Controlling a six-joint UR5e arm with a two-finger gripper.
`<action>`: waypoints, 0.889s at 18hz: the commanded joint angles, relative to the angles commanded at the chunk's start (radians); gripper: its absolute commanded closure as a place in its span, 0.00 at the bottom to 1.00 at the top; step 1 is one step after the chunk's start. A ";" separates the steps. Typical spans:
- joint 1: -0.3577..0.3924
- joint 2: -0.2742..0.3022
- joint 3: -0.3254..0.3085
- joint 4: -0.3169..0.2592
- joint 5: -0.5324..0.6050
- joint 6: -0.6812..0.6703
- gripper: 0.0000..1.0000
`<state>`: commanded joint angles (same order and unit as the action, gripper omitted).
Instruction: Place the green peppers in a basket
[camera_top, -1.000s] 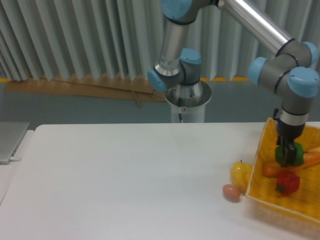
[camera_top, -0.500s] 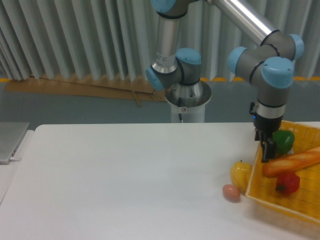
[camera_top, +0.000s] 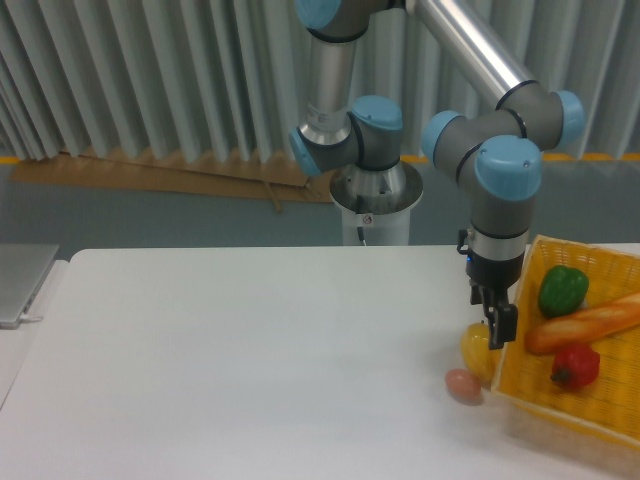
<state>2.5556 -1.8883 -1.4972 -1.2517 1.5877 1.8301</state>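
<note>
Green pepper (camera_top: 563, 290): lies inside the basket, toward its rear left part, just behind the long bread loaf; glossy, dark, free of the hand.
Basket (camera_top: 600, 412): bright yellow, woven, low-sided, at the right edge of the surface (camera_top: 250, 360); partly cut off by the frame.
Other basket contents: bread loaf (camera_top: 585, 323) lying aslant; red pepper (camera_top: 575, 366) in front of it.
Items outside the basket: yellow pepper (camera_top: 478, 348) touching or nearly touching the basket's left wall; a small pinkish egg-like object (camera_top: 463, 385) just in front of it.
Hand (camera_top: 499, 322): outside the basket, at its left wall, directly above the yellow pepper; holds nothing; the dark fingers are seen edge-on, so I cannot tell whether they are spread or pressed together.
Step in hand: the placing appears done (the pepper sits in the basket); what remains, in my judgement, is clearing the hand away.
How to do it well: lift straight up before any sideways travel, since the fingertips hang low beside the basket wall and over the yellow pepper; a lateral sweep at this height could nudge either one.
Arm pose: upper link slants down from the top of the frame to a blue-capped elbow; the wrist points straight down, fingers vertical.
Risk: low (the pepper rests well within the rim).
</note>
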 joint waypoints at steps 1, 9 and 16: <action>-0.002 0.000 0.002 -0.003 0.003 -0.017 0.00; -0.021 0.078 0.014 -0.182 0.002 -0.015 0.00; -0.087 0.129 -0.026 -0.236 -0.008 -0.058 0.00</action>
<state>2.4682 -1.7595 -1.5232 -1.4879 1.5800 1.7718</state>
